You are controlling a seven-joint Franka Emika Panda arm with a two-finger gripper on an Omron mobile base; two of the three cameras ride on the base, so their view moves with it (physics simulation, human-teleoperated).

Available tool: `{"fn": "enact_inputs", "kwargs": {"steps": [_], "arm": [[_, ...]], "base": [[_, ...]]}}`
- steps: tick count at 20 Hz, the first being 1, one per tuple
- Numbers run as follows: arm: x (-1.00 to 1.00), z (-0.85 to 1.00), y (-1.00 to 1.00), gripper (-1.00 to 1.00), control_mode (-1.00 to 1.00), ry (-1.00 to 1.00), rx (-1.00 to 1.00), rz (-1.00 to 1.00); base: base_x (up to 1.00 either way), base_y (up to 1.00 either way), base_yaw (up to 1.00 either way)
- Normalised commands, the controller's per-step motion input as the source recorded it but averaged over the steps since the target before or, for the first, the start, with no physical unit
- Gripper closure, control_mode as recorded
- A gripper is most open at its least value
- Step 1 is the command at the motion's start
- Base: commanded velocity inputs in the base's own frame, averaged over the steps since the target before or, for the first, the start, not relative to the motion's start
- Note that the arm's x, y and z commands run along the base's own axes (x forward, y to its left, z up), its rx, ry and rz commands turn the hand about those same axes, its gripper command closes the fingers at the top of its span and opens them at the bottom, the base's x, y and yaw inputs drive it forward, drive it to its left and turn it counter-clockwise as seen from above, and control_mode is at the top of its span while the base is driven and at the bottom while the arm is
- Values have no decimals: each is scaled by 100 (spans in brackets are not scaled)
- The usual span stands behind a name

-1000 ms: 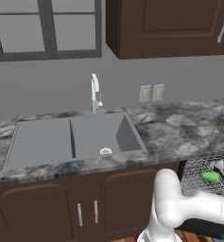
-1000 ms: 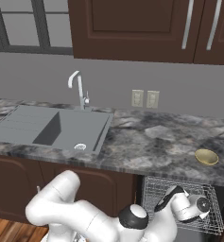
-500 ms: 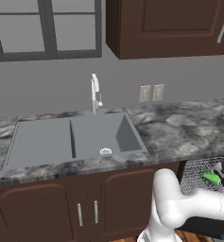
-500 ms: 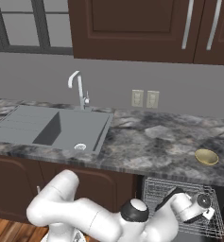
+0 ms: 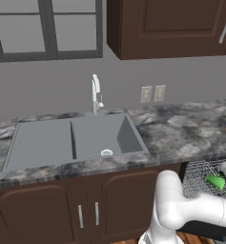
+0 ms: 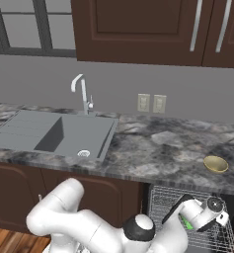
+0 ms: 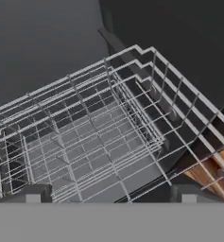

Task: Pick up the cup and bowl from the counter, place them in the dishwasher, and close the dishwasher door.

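In the dishwasher (image 6: 160, 210) rack lies one cup (image 5: 215, 181); one bowl (image 6: 215, 164) on the counter (image 6: 158, 150)

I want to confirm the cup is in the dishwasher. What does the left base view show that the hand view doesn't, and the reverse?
Left base view: the green cup lying in the rack, plus the counter, sink and faucet. Hand view: the open claw, its tips wide apart with nothing between them, and wooden floor. Both: the rack.
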Motion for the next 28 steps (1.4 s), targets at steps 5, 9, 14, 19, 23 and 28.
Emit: {"fn": "enact_inputs", "kwargs": {"steps": [5, 9, 14, 19, 23, 28], "arm": [[-17, 18, -8, -100, -100, 0, 1, 1], [-44, 19, -23, -100, -100, 0, 0, 2], [-34, 39, -31, -100, -100, 0, 4, 0], [-10, 61, -20, -100, -100, 0, 11, 0], [0, 60, -16, -100, -100, 0, 14, 0], [0, 62, -15, -100, -100, 0, 14, 0]], "base": [[0, 0, 0], [0, 0, 0], [0, 0, 0], [0, 0, 0], [0, 0, 0], [0, 0, 0]]}}
